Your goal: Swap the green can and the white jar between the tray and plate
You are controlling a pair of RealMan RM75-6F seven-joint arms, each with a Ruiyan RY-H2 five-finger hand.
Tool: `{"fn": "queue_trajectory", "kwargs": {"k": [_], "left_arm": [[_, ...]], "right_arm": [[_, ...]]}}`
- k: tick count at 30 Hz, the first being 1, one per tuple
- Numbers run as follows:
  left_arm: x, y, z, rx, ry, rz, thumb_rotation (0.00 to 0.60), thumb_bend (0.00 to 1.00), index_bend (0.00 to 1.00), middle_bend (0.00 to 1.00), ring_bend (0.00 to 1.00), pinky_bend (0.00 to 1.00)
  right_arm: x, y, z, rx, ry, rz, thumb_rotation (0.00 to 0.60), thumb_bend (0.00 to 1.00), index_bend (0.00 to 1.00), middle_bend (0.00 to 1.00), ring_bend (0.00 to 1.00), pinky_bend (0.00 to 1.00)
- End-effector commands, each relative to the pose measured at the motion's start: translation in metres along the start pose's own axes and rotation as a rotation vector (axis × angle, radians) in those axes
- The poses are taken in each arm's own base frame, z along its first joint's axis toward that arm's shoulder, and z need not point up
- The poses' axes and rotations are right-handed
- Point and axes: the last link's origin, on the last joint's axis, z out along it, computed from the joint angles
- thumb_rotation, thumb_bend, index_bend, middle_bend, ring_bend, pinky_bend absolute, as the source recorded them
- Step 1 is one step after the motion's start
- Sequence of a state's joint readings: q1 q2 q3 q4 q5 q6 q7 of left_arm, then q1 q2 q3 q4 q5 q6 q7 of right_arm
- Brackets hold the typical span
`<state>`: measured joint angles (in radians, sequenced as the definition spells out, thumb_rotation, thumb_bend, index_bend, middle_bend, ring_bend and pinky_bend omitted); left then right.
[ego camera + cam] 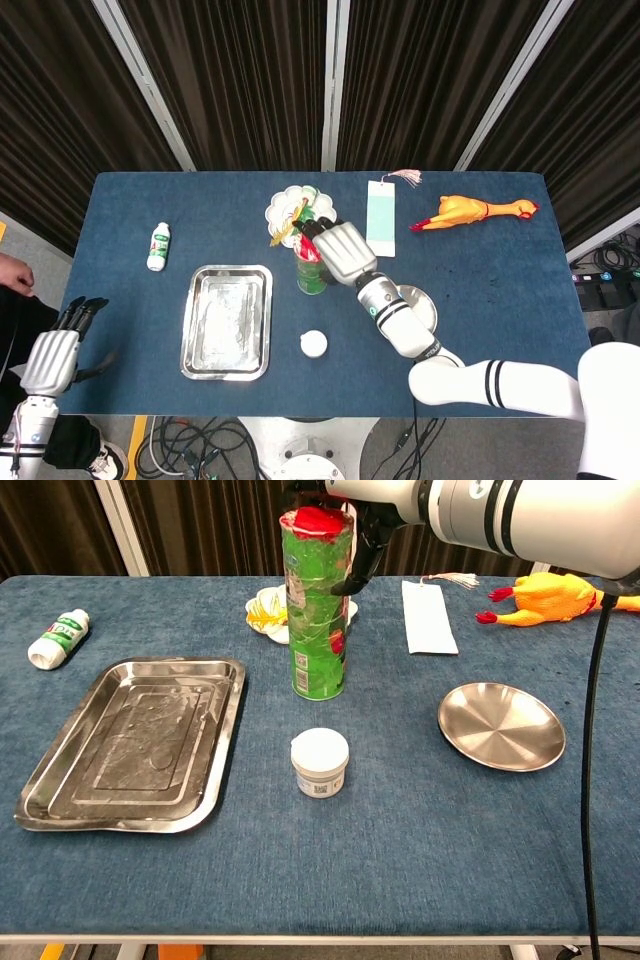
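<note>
The tall green can (318,605) with a red lid stands upright on the blue table, between the tray and the plate. My right hand (335,248) is beside the can's top with its fingers spread, and its thumb (360,560) lies by the can's upper right side. The small white jar (320,762) stands on the cloth in front of the can (312,275). The steel tray (130,742) on the left and the round steel plate (500,725) on the right hold nothing. My left hand (50,355) hangs open off the table's left edge.
A white bottle (58,638) lies at the far left. A white flower-shaped dish (268,612) sits just behind the can. A pale blue card (428,617) and a yellow rubber chicken (545,595) lie at the back right. My right forearm crosses above the plate (425,308).
</note>
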<state>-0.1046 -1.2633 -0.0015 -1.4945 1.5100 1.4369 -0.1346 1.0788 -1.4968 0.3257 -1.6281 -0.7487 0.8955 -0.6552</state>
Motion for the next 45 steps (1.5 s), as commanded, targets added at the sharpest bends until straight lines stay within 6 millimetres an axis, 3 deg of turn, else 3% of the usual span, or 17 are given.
{"fn": "queue_trajectory", "kwargs": {"k": [1,5,9,16,24,28,33,42,45], "left_arm": [[0.000,0.001,0.000,-0.002,-0.003,0.000,0.600,0.23,0.14,0.12,0.05,0.30],[0.000,0.002,0.000,-0.008,-0.006,0.004,0.600,0.23,0.14,0.12,0.05,0.30],[0.000,0.003,0.000,-0.008,-0.010,0.005,0.600,0.23,0.14,0.12,0.05,0.30],[-0.005,0.009,0.004,-0.023,-0.025,0.007,0.600,0.23,0.14,0.12,0.05,0.30],[-0.006,0.018,0.012,-0.069,-0.015,-0.002,0.600,0.23,0.14,0.12,0.05,0.30],[-0.006,0.021,0.012,-0.082,-0.021,0.002,0.600,0.23,0.14,0.12,0.05,0.30],[-0.007,0.022,0.013,-0.082,-0.027,0.001,0.600,0.23,0.14,0.12,0.05,0.30],[-0.009,0.023,0.013,-0.087,-0.036,-0.001,0.600,0.23,0.14,0.12,0.05,0.30],[-0.009,0.022,0.013,-0.085,-0.036,-0.003,0.600,0.23,0.14,0.12,0.05,0.30]], "right_arm": [[0.001,0.001,-0.001,0.001,0.039,0.011,0.600,0.24,0.30,0.33,0.31,0.49],[0.004,0.005,-0.006,0.008,0.098,0.021,0.600,0.28,0.45,0.42,0.40,0.56],[0.018,0.011,-0.020,0.019,0.161,0.025,0.600,0.28,0.48,0.44,0.41,0.57],[0.048,0.037,-0.074,0.003,0.259,-0.035,0.600,0.28,0.50,0.45,0.41,0.57],[0.041,0.073,-0.140,-0.075,0.214,-0.047,0.600,0.27,0.51,0.45,0.41,0.57],[0.031,0.084,-0.159,-0.101,0.170,-0.051,0.600,0.27,0.51,0.46,0.41,0.57],[0.017,0.094,-0.167,-0.123,0.104,-0.066,0.600,0.27,0.51,0.46,0.41,0.56],[-0.002,0.097,-0.165,-0.133,0.030,-0.057,0.600,0.27,0.51,0.46,0.41,0.56],[-0.008,0.098,-0.163,-0.138,-0.003,-0.057,0.600,0.25,0.44,0.44,0.39,0.53]]}}
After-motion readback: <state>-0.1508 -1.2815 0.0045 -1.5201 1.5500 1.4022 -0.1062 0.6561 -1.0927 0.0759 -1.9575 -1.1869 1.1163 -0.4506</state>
